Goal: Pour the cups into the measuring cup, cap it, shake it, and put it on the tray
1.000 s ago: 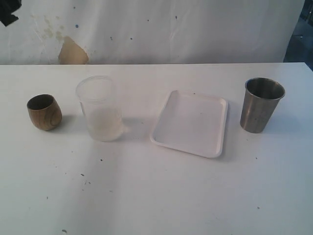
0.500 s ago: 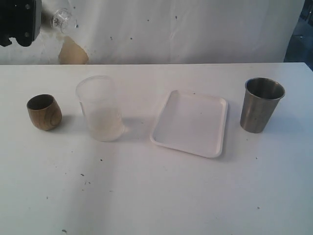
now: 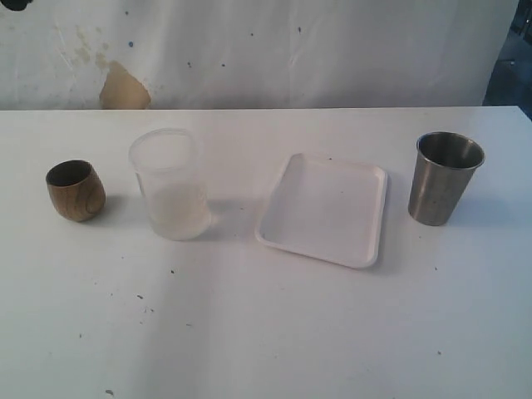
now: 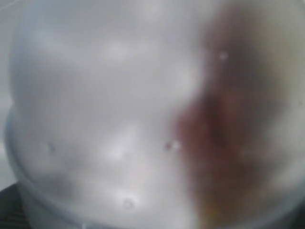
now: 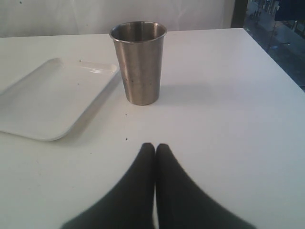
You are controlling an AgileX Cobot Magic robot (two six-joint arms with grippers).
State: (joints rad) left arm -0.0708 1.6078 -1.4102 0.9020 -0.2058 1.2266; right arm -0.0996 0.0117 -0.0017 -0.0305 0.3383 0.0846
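A blurred clear plastic vessel, the measuring cup [image 4: 109,119], fills the left wrist view right at the jaws, with a brown smear showing through its side. My left gripper's fingers are hidden behind it, and it appears held. Only a dark scrap of the left arm [image 3: 12,4] shows in the exterior view's top left corner. The brown wooden cup [image 3: 75,190] stands at the table's left. The steel tumbler [image 3: 444,177] [image 5: 138,62] stands at the right, beside the white tray [image 3: 324,209] [image 5: 47,100]. My right gripper [image 5: 155,146] is shut and empty, well above the table a little short of the tumbler.
A frosted translucent cup [image 3: 170,184] with whitish contents stands between the wooden cup and the tray. A white wall with a brown stain [image 3: 125,88] runs behind the table. The table's right edge [image 5: 281,62] lies well to the right of the tumbler.
Half a second ago the left gripper and a clear round thing showed at the exterior view's top left; now only a dark sliver shows. Everything on the table and the right gripper stayed put.
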